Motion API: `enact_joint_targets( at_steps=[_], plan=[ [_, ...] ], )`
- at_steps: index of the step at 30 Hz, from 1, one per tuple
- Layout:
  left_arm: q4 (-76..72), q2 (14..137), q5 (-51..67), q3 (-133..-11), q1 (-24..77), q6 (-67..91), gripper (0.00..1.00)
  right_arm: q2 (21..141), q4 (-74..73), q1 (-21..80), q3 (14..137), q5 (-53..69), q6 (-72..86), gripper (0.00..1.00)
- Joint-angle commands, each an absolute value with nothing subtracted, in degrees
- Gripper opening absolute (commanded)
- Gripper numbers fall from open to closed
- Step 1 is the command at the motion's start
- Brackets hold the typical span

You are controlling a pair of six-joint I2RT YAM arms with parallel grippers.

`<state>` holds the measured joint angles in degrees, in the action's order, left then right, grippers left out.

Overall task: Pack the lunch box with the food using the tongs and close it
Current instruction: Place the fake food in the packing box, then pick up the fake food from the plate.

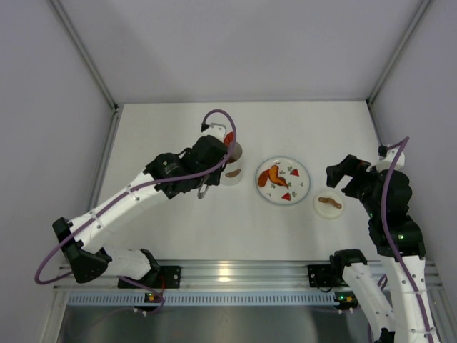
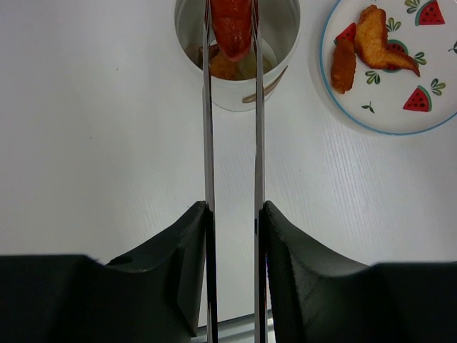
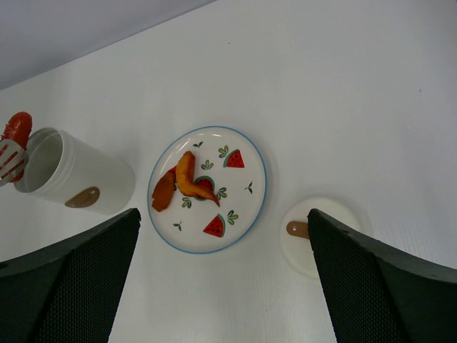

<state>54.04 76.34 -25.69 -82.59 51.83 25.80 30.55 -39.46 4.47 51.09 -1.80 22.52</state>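
Tongs (image 2: 208, 128) are running straight ahead from our left gripper (image 2: 232, 214), whose fingers are pressing the two steel arms from either side, and the tips are pinching a red piece of food (image 2: 232, 28). That piece is hanging over the open mouth of the lunch box (image 2: 232, 93), its long axis pointing down into it, so we are judging the release as simply letting the arms spread in place. A brown piece is lying inside, but the frame edge is cutting off the tong tips and the top of the red piece. Two orange pieces (image 2: 375, 39) are waiting on the plate (image 2: 389, 103), just right of the box. Our right gripper (image 3: 223, 236) is hanging spread wide and empty near the lid (image 3: 303, 246).
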Motion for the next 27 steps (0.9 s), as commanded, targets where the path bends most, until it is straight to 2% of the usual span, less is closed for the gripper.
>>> enact_joint_targets(
  at_steps=[1, 12, 27],
  plan=[
    [50.45, 75.32, -25.93, -82.18, 51.59, 25.84, 0.40, 30.85, -39.38, 3.69, 52.65, -1.50, 22.32, 1.00],
    [50.36, 75.59, -25.31, -82.35, 51.59, 25.84, 0.46, 30.94, -39.20, 3.69, 52.38, -1.58, 22.15, 0.99],
    [48.95, 79.00, -20.65, -88.93, 54.30, 23.65, 0.47, 31.55, -39.20, 3.69, 53.26, -1.67, 22.24, 1.00]
  ],
)
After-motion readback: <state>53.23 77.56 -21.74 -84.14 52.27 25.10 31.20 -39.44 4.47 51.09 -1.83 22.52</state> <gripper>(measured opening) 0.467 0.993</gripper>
